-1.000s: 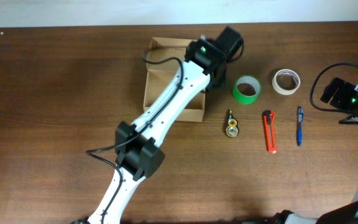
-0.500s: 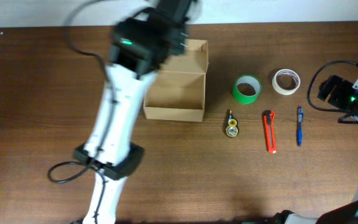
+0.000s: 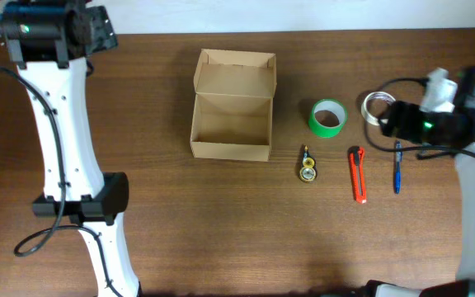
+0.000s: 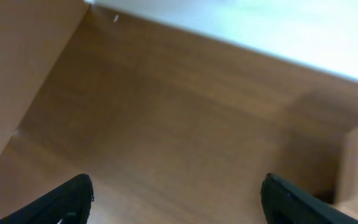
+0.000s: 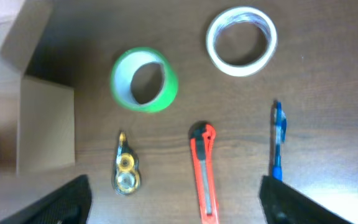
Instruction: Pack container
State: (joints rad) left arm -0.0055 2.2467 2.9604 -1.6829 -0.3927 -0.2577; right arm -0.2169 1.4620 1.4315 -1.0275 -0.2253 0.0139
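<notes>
So we've got the container [image 3: 231,124], a plain tan cardboard box with flat matte walls and its hinged flap folded back, sitting near the far middle of the dark wood-grain desk [image 3: 221,223]. Our left gripper [image 4: 176,186] hangs wide open well off to its left, and the right gripper [image 5: 173,186], jaws spread too, hovers well off to its right.

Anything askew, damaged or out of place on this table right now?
Nothing stands out. The box sits open, upright and empty. The green tape, white tape, yellow dispenser, cutter and pen lie separately to its right, with nothing visibly damaged or spilled.
</notes>
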